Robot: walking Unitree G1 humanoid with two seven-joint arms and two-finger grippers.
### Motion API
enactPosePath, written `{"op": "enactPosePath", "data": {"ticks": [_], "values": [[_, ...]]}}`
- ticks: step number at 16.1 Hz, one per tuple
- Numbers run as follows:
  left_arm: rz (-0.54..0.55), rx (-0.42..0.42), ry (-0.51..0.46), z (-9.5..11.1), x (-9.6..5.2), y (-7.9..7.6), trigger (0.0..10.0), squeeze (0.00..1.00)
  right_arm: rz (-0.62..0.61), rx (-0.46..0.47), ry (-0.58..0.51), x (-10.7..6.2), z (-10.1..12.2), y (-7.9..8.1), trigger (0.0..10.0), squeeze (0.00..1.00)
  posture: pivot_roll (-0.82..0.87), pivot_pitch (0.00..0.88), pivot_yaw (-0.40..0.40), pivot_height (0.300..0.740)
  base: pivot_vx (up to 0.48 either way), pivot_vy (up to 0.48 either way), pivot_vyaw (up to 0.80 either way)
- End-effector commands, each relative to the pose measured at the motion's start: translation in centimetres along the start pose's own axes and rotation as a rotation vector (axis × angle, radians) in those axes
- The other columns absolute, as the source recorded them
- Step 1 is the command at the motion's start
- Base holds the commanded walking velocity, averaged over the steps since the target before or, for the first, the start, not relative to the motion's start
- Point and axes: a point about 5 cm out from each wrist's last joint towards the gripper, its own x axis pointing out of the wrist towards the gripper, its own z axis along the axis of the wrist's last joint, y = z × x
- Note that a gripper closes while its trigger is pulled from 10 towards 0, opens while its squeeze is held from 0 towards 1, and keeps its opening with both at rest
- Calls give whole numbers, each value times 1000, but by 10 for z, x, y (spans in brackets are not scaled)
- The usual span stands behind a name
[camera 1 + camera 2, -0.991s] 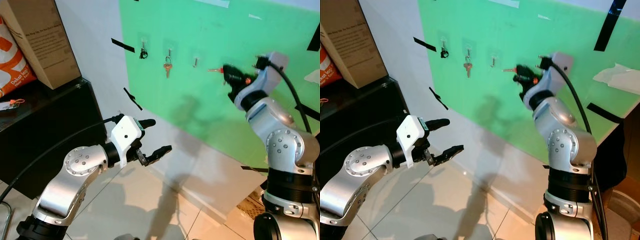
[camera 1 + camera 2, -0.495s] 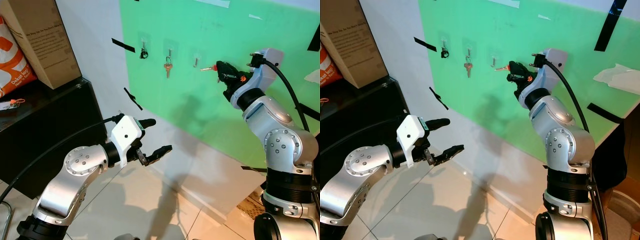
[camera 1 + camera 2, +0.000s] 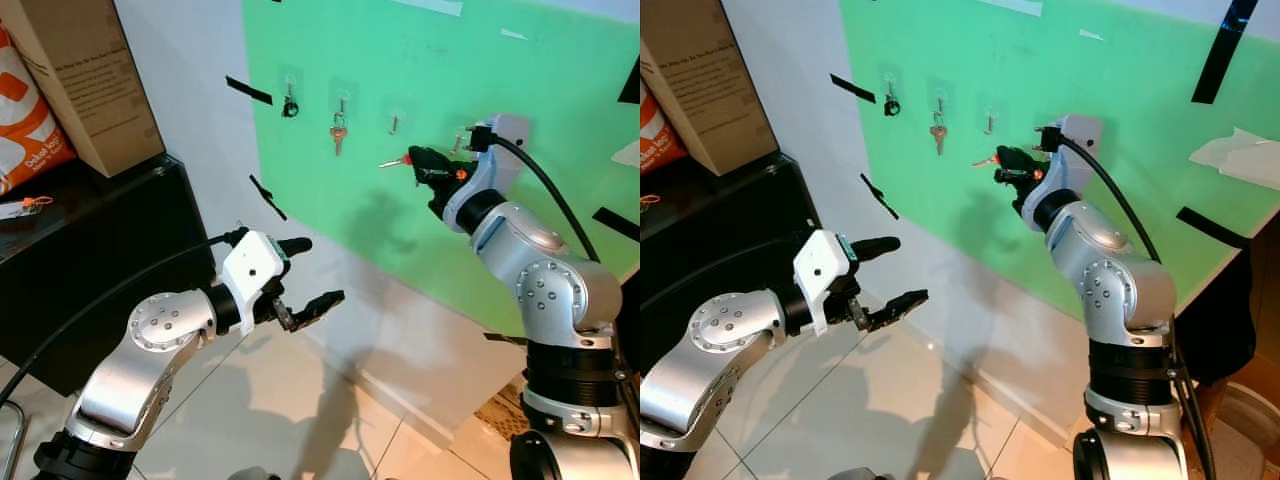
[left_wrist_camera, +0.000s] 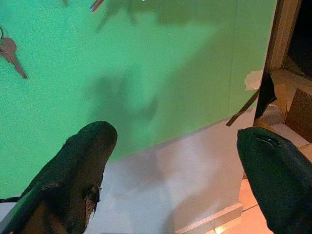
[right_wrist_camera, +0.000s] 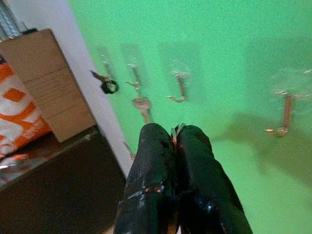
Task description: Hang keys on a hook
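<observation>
The board [image 3: 430, 90] is bright green, with black tape strips [image 3: 246, 90] at its edges, on a white wall [image 3: 190, 100]. The hooks [image 5: 179, 87] are coppery metal on clear pads. A brassy key [image 3: 337, 134] hangs on one hook, a black ring [image 3: 290, 107] on another. The right gripper [image 3: 412, 158] is black with an orange spot, pinching a silvery key [image 3: 392, 162] with a red head. The left gripper [image 3: 320, 272] is black on a white wrist. The arms are silver. The box [image 3: 85, 80] is brown cardboard, the bag [image 3: 25, 110] orange and white, the cabinet [image 3: 90, 260] black, the floor tiles [image 3: 300, 420] pale cream.
</observation>
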Motion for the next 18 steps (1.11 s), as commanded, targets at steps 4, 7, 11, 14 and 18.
{"op": "enactPosePath", "data": {"ticks": [4,7,11,14,18], "values": [[2,15,-7,3,1,1,10000,0,-45,17,-58,3,10,-6,10000,0,-50,0,-4,740,0,0,0],[6,17,-5,3,1,3,10000,0,-95,22,-72,5,11,-12,10000,0,-48,0,-5,740,0,0,0],[8,19,-7,3,1,3,10000,0,-173,20,-71,9,10,-20,10000,0,-48,0,-3,740,0,0,0],[11,21,-8,3,2,4,10000,0,-201,4,-72,9,10,-25,10000,0,-48,0,-2,740,0,0,0],[163,44,-81,16,6,21,10000,0,121,18,-100,-7,21,3,10000,0,-54,0,-4,740,0,0,0]]}}
